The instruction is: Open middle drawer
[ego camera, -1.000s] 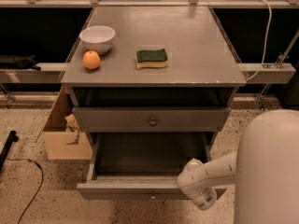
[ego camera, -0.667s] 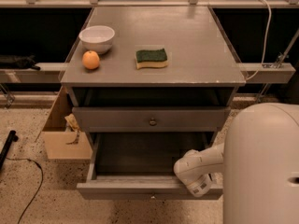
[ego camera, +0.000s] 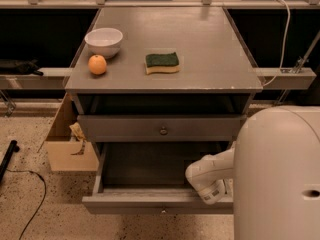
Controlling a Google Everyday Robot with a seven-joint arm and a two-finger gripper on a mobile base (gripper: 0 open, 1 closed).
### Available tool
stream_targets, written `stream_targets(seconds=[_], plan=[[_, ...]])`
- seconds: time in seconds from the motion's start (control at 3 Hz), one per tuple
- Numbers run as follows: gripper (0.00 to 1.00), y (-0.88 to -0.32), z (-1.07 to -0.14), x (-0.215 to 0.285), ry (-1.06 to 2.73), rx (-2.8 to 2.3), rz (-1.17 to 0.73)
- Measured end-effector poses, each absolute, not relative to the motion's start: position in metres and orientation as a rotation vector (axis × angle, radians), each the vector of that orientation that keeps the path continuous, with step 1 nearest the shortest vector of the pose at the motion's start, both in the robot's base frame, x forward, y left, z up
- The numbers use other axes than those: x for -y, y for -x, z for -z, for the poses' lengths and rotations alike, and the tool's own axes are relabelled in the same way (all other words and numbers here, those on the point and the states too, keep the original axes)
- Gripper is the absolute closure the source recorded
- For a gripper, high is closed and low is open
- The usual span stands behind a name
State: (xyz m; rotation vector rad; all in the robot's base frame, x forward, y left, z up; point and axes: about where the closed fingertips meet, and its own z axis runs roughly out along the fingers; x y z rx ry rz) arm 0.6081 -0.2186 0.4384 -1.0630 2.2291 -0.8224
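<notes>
The grey cabinet [ego camera: 165, 39] has its middle drawer [ego camera: 125, 127] under a dark open slot. This drawer's flat front carries a small round knob [ego camera: 163, 130] and sits close to the cabinet frame. Below it, a grey drawer [ego camera: 150, 203] is pulled far out, its tray empty. My gripper [ego camera: 204, 180] is at the end of the white arm, low on the right. It hangs over the right side of the pulled-out lower drawer, below and to the right of the knob. It holds nothing that I can see.
On the cabinet top are a white bowl [ego camera: 104, 41], an orange [ego camera: 97, 64] and a green-and-yellow sponge [ego camera: 162, 62]. A cardboard box [ego camera: 65, 144] stands on the floor to the left. My white body [ego camera: 280, 179] fills the lower right. A black cable [ego camera: 30, 184] lies on the floor.
The arm's end has risen a little and shifted slightly left over the lower drawer. My white body now covers more of the right side. The drawers have not moved.
</notes>
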Motion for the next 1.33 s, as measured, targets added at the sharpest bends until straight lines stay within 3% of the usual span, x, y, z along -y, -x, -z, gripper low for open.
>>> stream_targets(seconds=[1.33], plan=[[1.00, -0.522, -0.476, 0.298, 0.993, -2.152, 0.970]])
